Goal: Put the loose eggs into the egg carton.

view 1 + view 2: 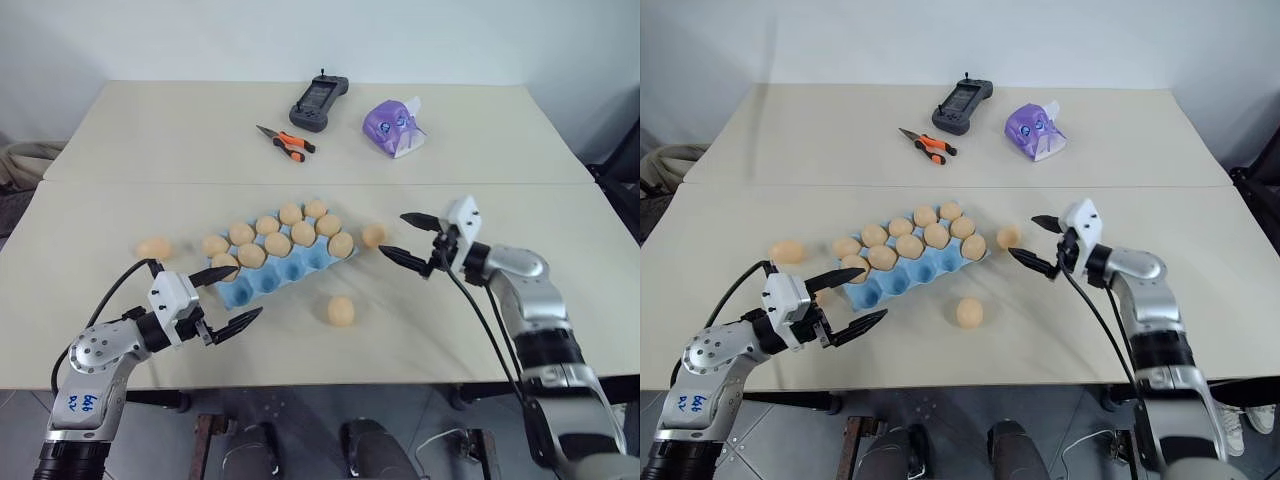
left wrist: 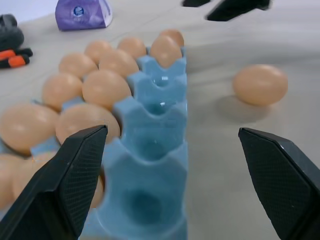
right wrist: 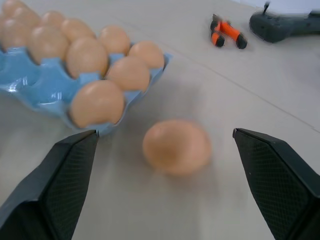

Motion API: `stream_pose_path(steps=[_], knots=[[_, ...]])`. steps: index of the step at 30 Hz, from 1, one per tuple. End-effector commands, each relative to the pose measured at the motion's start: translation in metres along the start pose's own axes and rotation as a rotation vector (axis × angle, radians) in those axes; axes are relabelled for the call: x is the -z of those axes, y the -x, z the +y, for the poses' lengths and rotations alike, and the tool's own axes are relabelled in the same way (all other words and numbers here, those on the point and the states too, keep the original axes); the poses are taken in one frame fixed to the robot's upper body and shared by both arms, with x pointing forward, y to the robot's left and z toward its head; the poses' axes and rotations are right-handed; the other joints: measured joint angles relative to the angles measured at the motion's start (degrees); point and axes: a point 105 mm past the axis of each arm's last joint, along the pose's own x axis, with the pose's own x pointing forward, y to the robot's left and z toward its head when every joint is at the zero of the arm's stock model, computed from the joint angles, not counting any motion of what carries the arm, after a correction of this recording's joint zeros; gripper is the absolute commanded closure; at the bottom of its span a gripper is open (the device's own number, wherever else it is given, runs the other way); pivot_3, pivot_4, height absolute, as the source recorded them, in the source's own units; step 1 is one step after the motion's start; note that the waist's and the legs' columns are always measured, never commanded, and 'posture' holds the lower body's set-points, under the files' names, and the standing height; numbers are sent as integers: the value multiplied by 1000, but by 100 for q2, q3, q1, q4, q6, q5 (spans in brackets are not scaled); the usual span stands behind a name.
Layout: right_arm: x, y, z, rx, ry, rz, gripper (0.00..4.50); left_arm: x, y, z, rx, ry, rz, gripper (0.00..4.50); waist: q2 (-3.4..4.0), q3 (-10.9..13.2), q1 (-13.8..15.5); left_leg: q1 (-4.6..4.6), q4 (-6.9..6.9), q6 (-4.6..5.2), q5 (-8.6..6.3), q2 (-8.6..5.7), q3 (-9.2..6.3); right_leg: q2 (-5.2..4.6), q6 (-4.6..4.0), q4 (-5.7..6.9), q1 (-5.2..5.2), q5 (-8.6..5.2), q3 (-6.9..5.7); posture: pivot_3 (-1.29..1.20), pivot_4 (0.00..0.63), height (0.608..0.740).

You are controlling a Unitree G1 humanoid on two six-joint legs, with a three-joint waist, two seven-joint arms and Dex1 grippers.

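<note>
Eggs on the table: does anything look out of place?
Yes. Four loose eggs lie on the bare table outside the egg carton: two left of it, one at its right end, one in front. Its front row stands empty except at the right end.

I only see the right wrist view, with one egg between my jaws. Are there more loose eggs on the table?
Observer: Yes, three more. One loose egg lies in front of the egg carton, on the robot's side, not touching it.
Operator: Where are the other two?
Observer: The other two lie past the carton's left end, one of them beyond the left gripper.
Operator: Is there room for them?
Observer: Yes, the empty cups run along the row nearest the robot.
</note>
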Motion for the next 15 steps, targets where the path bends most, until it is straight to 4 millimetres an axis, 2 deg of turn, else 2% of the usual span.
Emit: stream_pose_path(steps=[1, 9, 12, 15], knots=[[4, -11, -2, -55, 9, 40, 0, -20, 3, 5, -49, -69, -45, 20, 0, 0, 32, 0, 0, 0, 0, 0, -1, 0, 0, 0, 0, 0, -1, 0, 150, 740], [7, -38, -4, -89, 31, 57, 0, -20, 12, 7, -126, -66, -40, 20, 5, 3, -55, -1, 8, 1, 0, 2, 2, 0, 0, 4, -1, 0, 1, 0, 150, 740], [6, -46, 0, -95, 48, 36, 610, -20, 11, 7, -137, -68, -43, 0, 6, 4, -86, -1, 16, 1, 0, 4, 1, 0, 0, 12, 1, 0, 1, 0, 150, 740], [4, -45, -3, -78, 54, 28, 1709, -23, 13, 10, -151, -76, -43, 0, 6, 4, -85, -1, 18, 0, 0, 4, 0, 0, 0, 18, 1, 0, 0, 0, 150, 740]])
